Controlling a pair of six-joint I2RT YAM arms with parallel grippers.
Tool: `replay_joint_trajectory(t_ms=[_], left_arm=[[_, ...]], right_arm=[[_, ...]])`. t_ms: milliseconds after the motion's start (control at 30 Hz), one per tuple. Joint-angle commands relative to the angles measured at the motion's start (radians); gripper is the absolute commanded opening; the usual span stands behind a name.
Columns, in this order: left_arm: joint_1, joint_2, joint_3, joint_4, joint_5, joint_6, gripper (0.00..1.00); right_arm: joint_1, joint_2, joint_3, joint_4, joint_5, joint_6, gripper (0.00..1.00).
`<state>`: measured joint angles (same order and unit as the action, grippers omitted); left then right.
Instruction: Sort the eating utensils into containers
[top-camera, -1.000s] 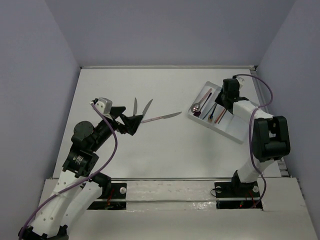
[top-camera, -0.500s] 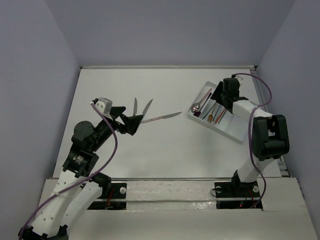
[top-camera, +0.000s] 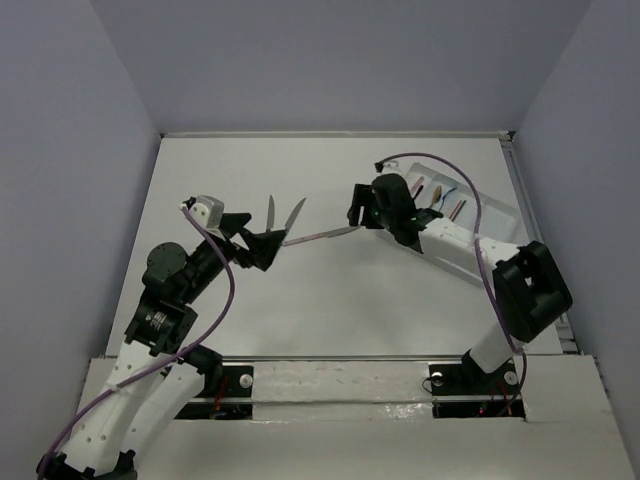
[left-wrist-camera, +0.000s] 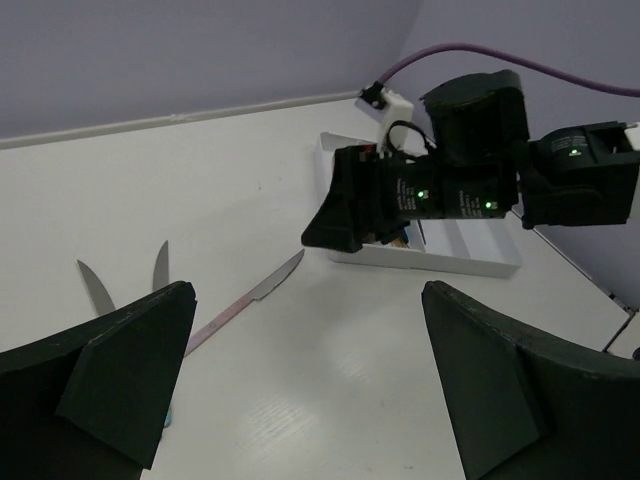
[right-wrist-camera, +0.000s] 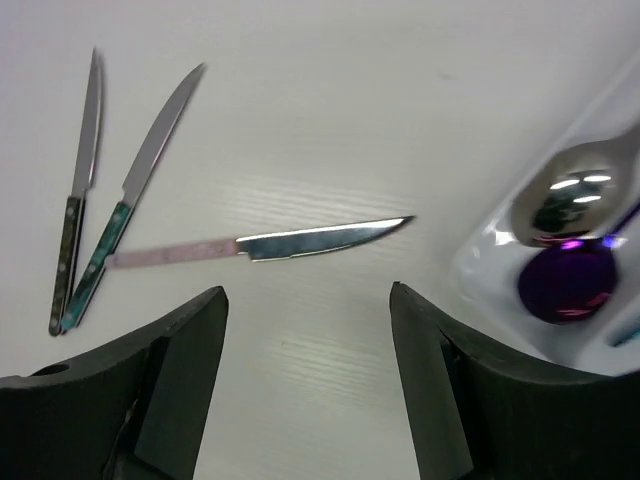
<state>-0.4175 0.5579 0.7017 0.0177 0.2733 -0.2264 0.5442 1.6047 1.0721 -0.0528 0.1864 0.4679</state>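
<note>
Right wrist view showed the right gripper (right-wrist-camera: 307, 300), jaws apart and empty, had swung from the tray (right-wrist-camera: 480, 265) to hover over the pink knife (right-wrist-camera: 260, 245) on the table (right-wrist-camera: 330, 100); pickup likely next.

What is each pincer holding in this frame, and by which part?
Nothing. The left pincer and right pincer are both open and empty; the pink-handled silver knife lies untouched on the white table.

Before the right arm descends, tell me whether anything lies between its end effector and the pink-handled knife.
Nothing visible. The open right end effector hangs over the pink-handled knife, bare table between; two other knives lie by its handle end.
</note>
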Motion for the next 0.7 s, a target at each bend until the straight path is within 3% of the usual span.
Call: replay_joint_trajectory(t_ms=[0, 67, 100, 133, 467, 667], left_arm=[[0.003, -0.018, 0.021, 0.054, 0.006, -0.005, 0.99], [0.003, -0.019, 0.021, 0.056, 0.009, -0.004, 0.99], [0.003, -0.023, 0.022, 0.056, 0.009, -0.005, 0.99], [0.003, -0.024, 0.021, 0.054, 0.007, -0.005, 0.99], [0.003, -0.030, 0.024, 0.053, 0.007, -0.004, 0.99], [0.003, -0.030, 0.025, 0.053, 0.006, -0.004, 0.99]], right_arm=[[0.112, 0.128, 0.121, -0.021, 0.005, -0.026, 0.71], [0.152, 0.184, 0.182, -0.042, 0.002, -0.066, 0.44], [0.166, 0.233, 0.240, -0.045, -0.013, -0.078, 0.26], [0.177, 0.260, 0.273, -0.062, -0.045, -0.089, 0.00], [0.221, 0.567, 0.603, -0.165, -0.148, -0.103, 0.00], [0.252, 0.639, 0.651, -0.174, -0.171, -0.092, 0.00]])
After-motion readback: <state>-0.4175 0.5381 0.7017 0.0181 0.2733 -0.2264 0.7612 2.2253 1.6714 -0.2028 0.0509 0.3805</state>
